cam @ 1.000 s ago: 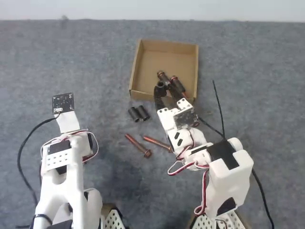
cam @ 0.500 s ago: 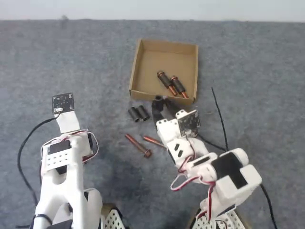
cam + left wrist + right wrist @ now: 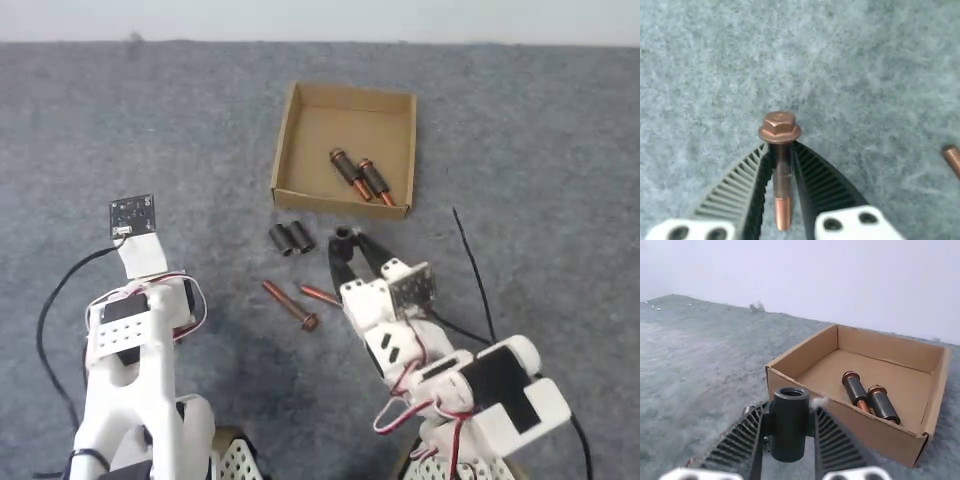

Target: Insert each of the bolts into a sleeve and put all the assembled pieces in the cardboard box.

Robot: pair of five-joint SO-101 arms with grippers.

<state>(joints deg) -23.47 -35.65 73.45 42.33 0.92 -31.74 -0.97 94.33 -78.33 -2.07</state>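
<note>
My left gripper (image 3: pixel 780 150) is shut on a copper bolt (image 3: pixel 780 131), hex head pointing away from the wrist, low over the carpet. My right gripper (image 3: pixel 789 427) (image 3: pixel 347 248) is shut on an upright black sleeve (image 3: pixel 789 421) (image 3: pixel 345 237), just in front of the cardboard box (image 3: pixel 288 140) (image 3: pixel 805 357). Two assembled pieces (image 3: pixel 358 175) (image 3: pixel 870 399) lie inside the box. Two loose sleeves (image 3: pixel 290 238) rest side by side on the carpet left of the right gripper. Two bare bolts (image 3: pixel 290 304) (image 3: pixel 320 295) lie nearer the arms; one bolt tip (image 3: pixel 952 159) shows beside the left gripper.
Grey carpet (image 3: pixel 530 150) covers the whole table. A thin black cable (image 3: pixel 470 262) trails along the right arm's side. The left arm's white body (image 3: pixel 140 330) stands at the front left, with a small circuit board (image 3: pixel 133 215) at its tip.
The right arm has drawn back from over the box's near wall toward the front, keeping the sleeve in its gripper. The left arm has not moved.
</note>
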